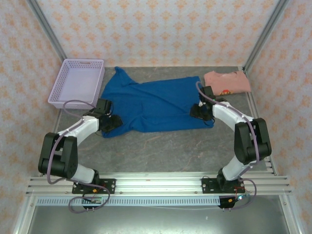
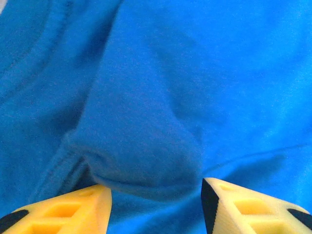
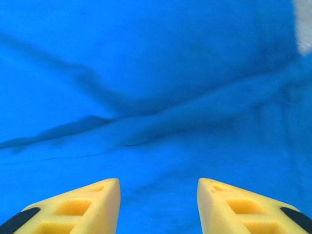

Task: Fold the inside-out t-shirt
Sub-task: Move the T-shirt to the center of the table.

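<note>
The left arm reaches forward from its base and bends inward at the elbow, bringing the left gripper (image 1: pixel 111 123) low over the grey stone-patterned tabletop (image 1: pixel 165 148) at the near left corner of the large royal-blue cotton t-shirt (image 1: pixel 156 102). The right arm mirrors it, folding in from the right so that the right gripper (image 1: pixel 199 111) sits on the shirt's right edge. The shirt lies spread flat across the middle of the table, one pointed corner reaching toward the lavender plastic slatted basket (image 1: pixel 78 83) at far left, its right end near the smaller salmon-pink folded shirt (image 1: pixel 226 82) at far right. In the left wrist view the left gripper (image 2: pixel 156 187) has its yellow fingers (image 2: pixel 83 207) spread apart, released, with a puckered mound of the blue cloth (image 2: pixel 146 146) rising just ahead of the tips and into the gap between them. In the right wrist view the right gripper (image 3: pixel 158 183) likewise stands with its jaws parted and unclenched, hovering close over gently creased blue fabric (image 3: pixel 146 97), nothing pinched between the fingers (image 3: pixel 239 207).
</note>
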Controlling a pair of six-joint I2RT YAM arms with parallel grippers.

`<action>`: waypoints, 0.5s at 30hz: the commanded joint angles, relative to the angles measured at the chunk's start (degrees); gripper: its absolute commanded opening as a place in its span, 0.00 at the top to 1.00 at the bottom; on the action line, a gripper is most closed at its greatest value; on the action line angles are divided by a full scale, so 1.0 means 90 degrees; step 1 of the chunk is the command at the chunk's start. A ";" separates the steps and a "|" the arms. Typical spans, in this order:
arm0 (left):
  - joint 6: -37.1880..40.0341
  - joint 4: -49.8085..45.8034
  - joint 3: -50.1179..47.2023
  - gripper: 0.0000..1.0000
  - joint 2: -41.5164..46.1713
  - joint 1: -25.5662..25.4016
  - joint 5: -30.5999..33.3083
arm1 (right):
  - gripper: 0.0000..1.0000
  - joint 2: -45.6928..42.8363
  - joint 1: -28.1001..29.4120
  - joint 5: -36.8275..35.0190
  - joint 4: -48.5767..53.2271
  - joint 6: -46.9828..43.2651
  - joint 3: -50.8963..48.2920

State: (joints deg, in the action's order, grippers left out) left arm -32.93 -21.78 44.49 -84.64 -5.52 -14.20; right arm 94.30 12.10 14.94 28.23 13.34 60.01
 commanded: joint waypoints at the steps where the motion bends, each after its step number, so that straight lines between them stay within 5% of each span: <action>1: 0.0163 0.0055 -0.0021 0.48 -0.0191 0.0213 0.0235 | 0.57 0.0442 -0.0306 -0.0214 0.0451 0.0376 0.0000; 15: 0.0192 -0.0314 -0.1114 0.47 0.0489 0.0414 0.0287 | 0.61 0.0109 -0.1116 -0.0156 0.0655 0.0966 -0.1203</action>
State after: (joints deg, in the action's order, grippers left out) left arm -31.51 -21.32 37.54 -80.93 -2.20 -13.87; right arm 96.05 3.62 15.33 28.21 19.55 53.98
